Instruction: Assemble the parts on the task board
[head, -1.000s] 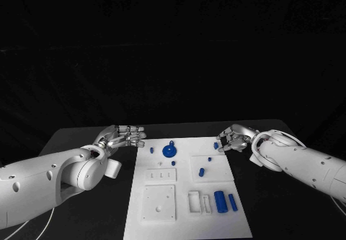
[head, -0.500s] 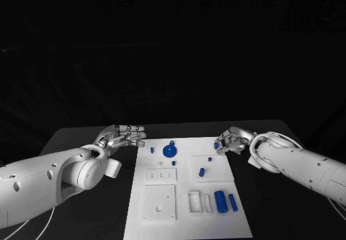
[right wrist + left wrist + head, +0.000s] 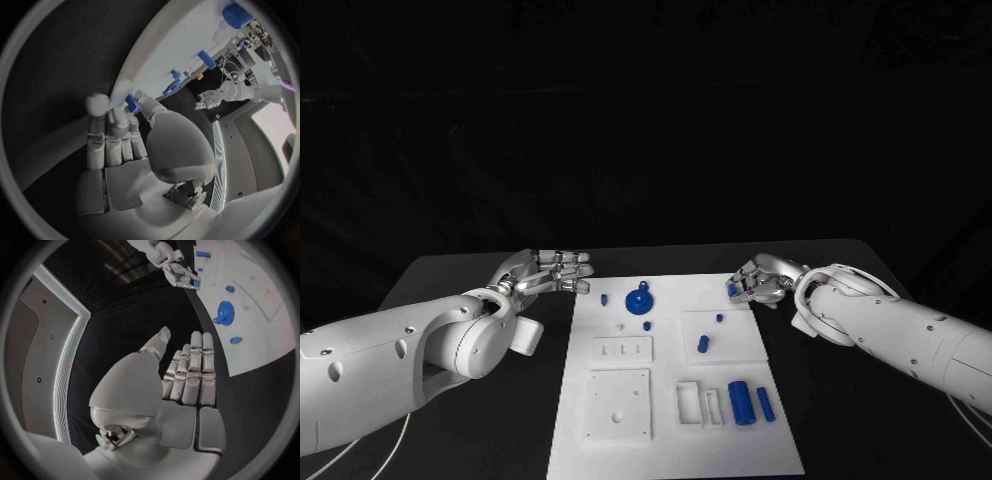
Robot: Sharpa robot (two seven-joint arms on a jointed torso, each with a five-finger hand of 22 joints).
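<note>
Black table (image 3: 473,275) carries the white task board (image 3: 668,440) at centre, with a blue gear (image 3: 640,302) at its far end, short blue pegs mid-board and two blue cylinders (image 3: 751,403) near right. Right hand (image 3: 759,282) is closing around a small blue peg (image 3: 733,291) at the board's far right edge. Left hand (image 3: 545,272) hovers just left of the board, fingers straight and close together, holding nothing.

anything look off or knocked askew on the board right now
Nothing stands out. The task board lies square on the table, the blue gear and cylinders sit tidily. The right hand is at a small blue peg by the far right corner; the left hand holds nothing.
</note>
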